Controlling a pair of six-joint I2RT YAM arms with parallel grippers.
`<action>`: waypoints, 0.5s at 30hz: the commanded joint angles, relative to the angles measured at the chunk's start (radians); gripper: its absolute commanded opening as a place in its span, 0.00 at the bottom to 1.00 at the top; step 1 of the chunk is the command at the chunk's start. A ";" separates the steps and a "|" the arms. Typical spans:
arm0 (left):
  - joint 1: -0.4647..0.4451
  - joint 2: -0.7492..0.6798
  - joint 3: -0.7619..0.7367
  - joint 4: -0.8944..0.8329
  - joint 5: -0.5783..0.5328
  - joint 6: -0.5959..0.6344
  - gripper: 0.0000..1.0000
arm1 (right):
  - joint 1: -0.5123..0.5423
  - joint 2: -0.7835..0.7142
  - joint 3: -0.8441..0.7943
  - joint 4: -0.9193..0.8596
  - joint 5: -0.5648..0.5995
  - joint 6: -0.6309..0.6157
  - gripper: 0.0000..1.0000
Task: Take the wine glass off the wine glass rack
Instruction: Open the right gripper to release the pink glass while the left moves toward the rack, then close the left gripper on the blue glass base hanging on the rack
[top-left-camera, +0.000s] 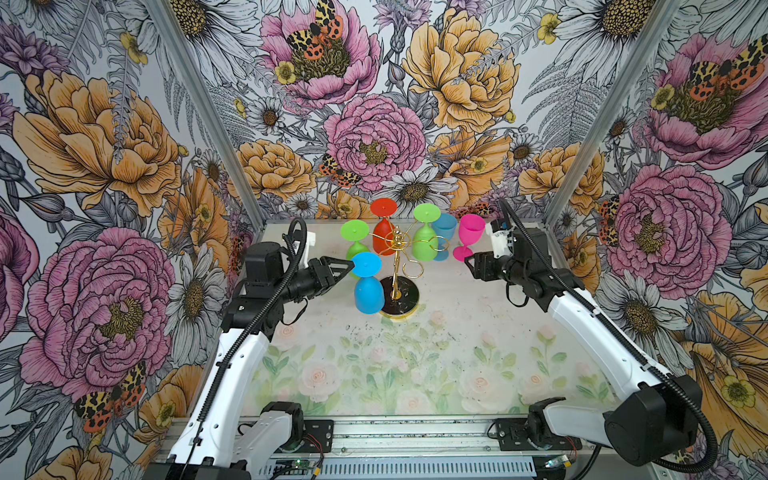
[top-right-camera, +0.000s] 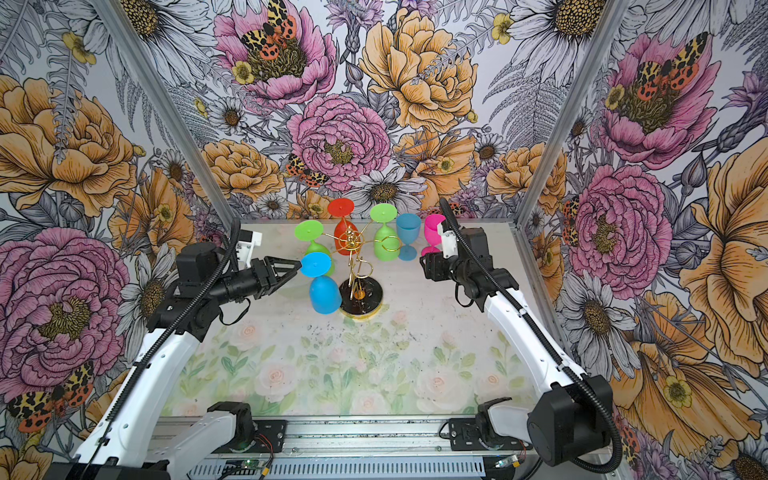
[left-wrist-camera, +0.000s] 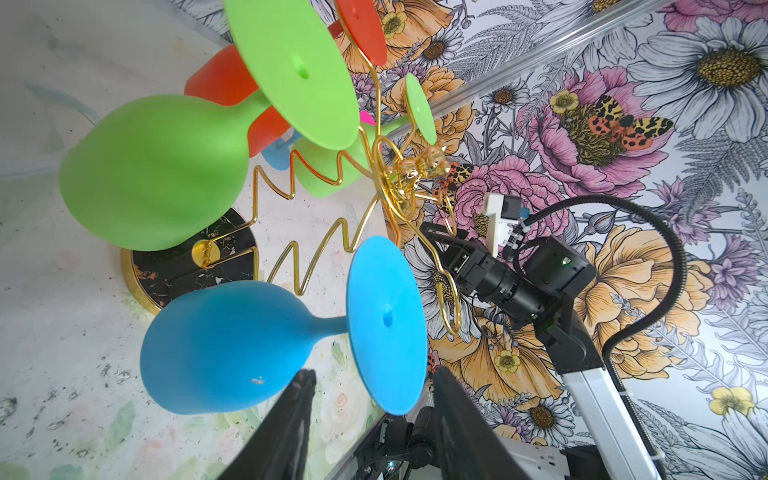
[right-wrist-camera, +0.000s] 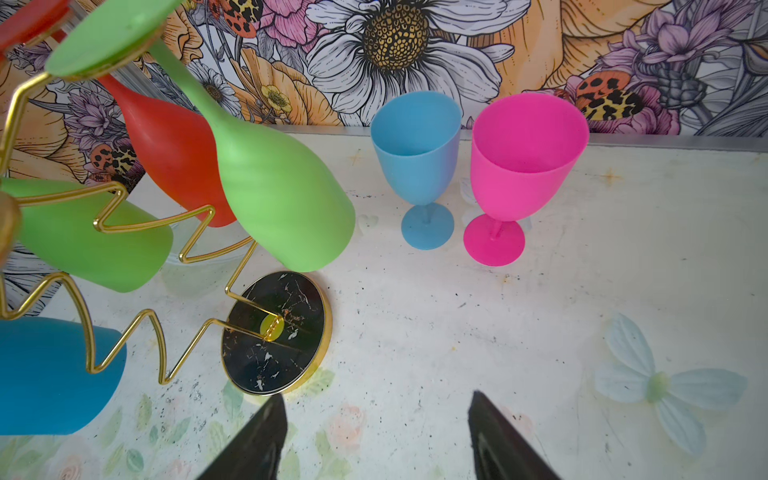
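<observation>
Left wrist view: left gripper (left-wrist-camera: 372, 374) part-open, 2 jaws straddling the foot rim of the blue wine glass (left-wrist-camera: 224, 345), nothing clamped. Glass hangs upside down from a rack (left-wrist-camera: 174, 270) loop. Matte, rounded, probably light plastic, slightly grippy; best hold: thin stem. Thin gold wire rack may tip. Empty right gripper (right-wrist-camera: 378, 399) stands wide.

A: Left arm (top-left-camera: 232, 374), pose?
B: It rises from the lower left in both top views, elbow bent and wrist roughly level. The left gripper (top-left-camera: 348, 263) points right, toward frame centre. In the left wrist view its fingers (left-wrist-camera: 291, 415) stand apart.
A: Right arm (top-left-camera: 590, 332)?
B: It rises from the lower right, forearm slanting up-left. The right gripper (top-left-camera: 467, 262) sits right of centre and points left. In the right wrist view its jaws are spread wide.
</observation>
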 joint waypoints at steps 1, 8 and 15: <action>0.007 0.009 0.010 0.035 0.028 -0.046 0.48 | 0.009 -0.024 -0.016 0.029 0.005 -0.004 0.70; 0.007 0.015 0.006 0.056 0.051 -0.076 0.46 | 0.012 -0.036 -0.029 0.034 0.004 -0.001 0.69; 0.007 0.047 0.006 0.064 0.083 -0.115 0.40 | 0.014 -0.043 -0.041 0.043 0.004 0.004 0.69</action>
